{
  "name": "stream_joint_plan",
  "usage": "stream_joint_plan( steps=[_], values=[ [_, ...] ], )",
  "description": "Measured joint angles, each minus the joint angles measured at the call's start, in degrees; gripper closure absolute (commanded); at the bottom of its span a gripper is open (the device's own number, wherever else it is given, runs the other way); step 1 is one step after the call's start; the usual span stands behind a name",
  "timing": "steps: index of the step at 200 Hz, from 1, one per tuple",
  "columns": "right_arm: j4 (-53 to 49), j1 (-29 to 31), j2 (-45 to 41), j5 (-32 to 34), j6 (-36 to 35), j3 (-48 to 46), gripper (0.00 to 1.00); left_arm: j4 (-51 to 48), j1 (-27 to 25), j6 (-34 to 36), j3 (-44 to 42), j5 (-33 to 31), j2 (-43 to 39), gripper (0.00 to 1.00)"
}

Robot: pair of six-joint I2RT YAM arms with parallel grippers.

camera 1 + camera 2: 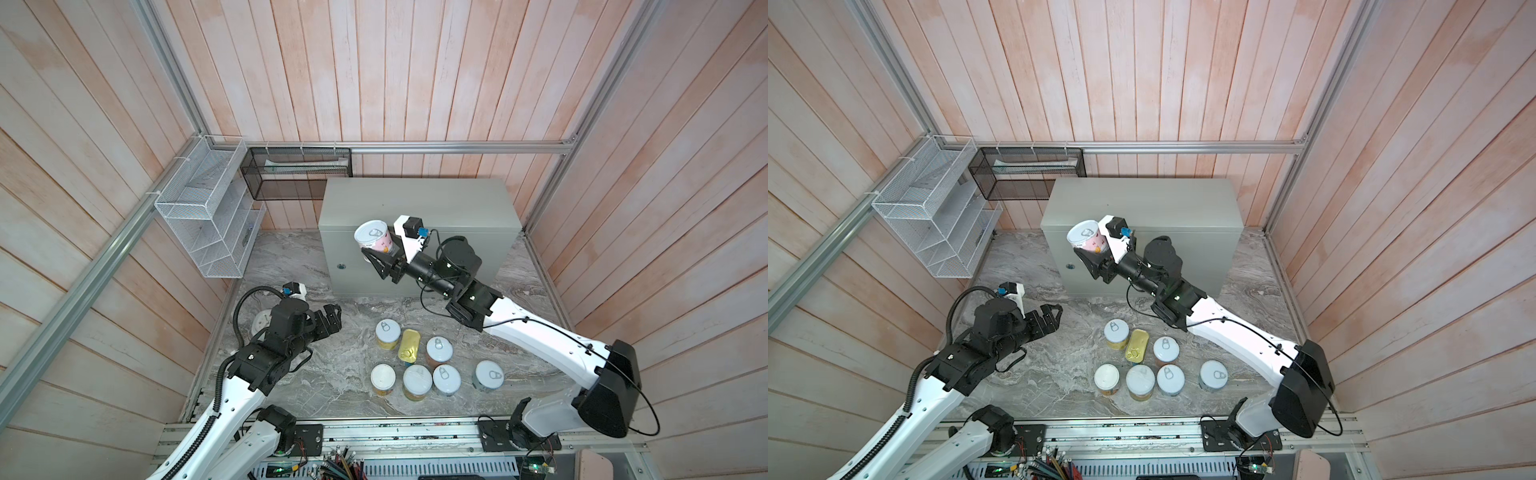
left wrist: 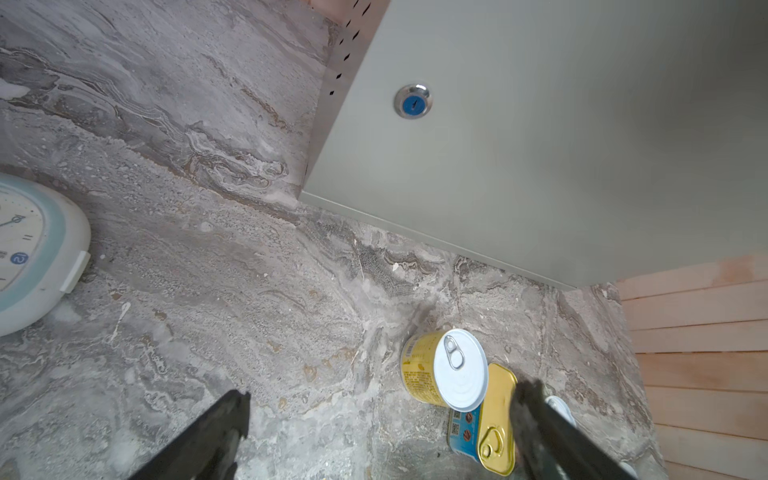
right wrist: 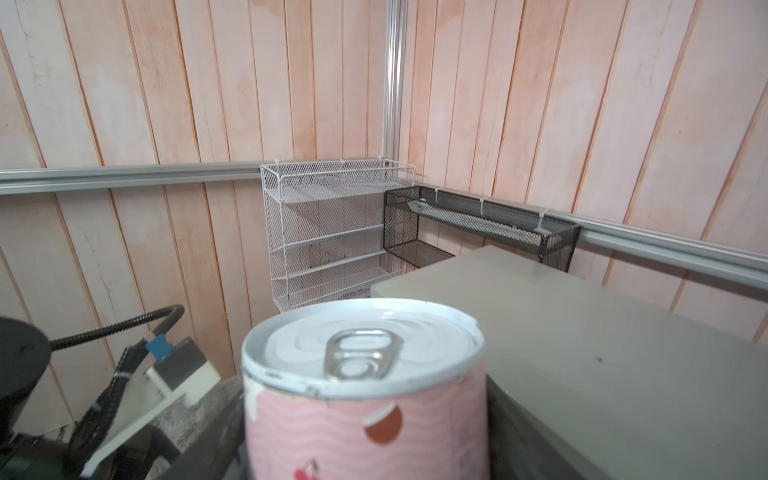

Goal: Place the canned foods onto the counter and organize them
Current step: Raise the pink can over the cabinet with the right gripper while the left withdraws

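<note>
Pink can [image 3: 365,390] pinched in my right claw [image 1: 371,257], raised at the front edge of the counter [image 1: 415,203], not yet on it.
Lid and pull-tab face up, axis near vertical. I judge I should clear the edge, keep it level, then set the base flat, well in. My left claw [image 1: 334,318] hangs spread and empty, low over the marble.

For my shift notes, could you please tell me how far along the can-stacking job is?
Nothing looks done: the counter holds no cans. In hand: the right pincer grips a pink can, raised near the counter's front. Remaining: six cans and the gold tin sit on the marble; the left pincer is open and empty.
</note>
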Motion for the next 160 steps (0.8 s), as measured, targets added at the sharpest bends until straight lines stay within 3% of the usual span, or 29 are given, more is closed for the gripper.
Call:
stream_joint_plan(
  steps=[49,160],
  values=[
    [-3.82,-2.16,13.88,-1.18,-3.93,18.95,0.35,0.00,0.00,0.48,-0.28,-1.46,-0.07,0.00],
    [-14.47,-7.98,46.58,-3.63,-4.87,65.44,0.33,-0.02,0.15,0.72,-0.28,-3.45,0.24,0.00]
  ],
)
